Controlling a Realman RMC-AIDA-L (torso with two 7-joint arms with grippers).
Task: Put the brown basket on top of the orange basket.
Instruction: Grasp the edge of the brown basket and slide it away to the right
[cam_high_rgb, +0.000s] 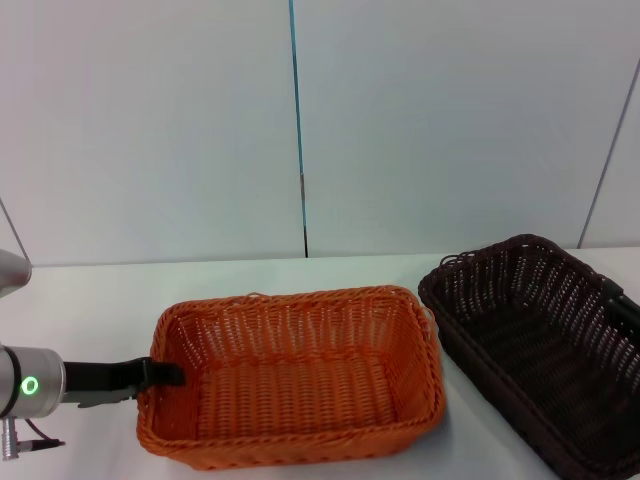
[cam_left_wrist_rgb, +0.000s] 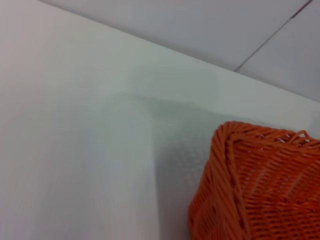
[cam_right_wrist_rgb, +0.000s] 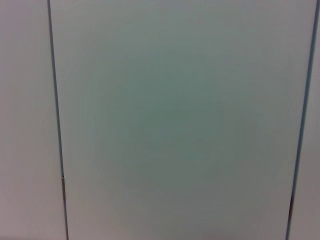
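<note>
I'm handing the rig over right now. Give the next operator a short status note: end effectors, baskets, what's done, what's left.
Left end effector: at the orange basket's left rim; grip unclear.
Right end effector: not clearly in view; its wrist camera sees only wall.
Brown basket: on the table, right of the orange one, apart from it, partly out of frame.
Done: no stacking yet.
Left: lift the brown basket onto the orange basket.

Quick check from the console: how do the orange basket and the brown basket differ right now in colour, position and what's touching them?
Colour: the orange basket is bright orange; the brown basket is dark chocolate brown.
Position: the orange basket sits centre-front, squarely in view; the brown basket lies to its right, angled and partly cut off by the head view's edge.
Contact: the left gripper is at the orange basket's left rim; nothing visibly grips the brown basket.
Both are shallow woven rectangles, upright on the white table, apart.
</note>
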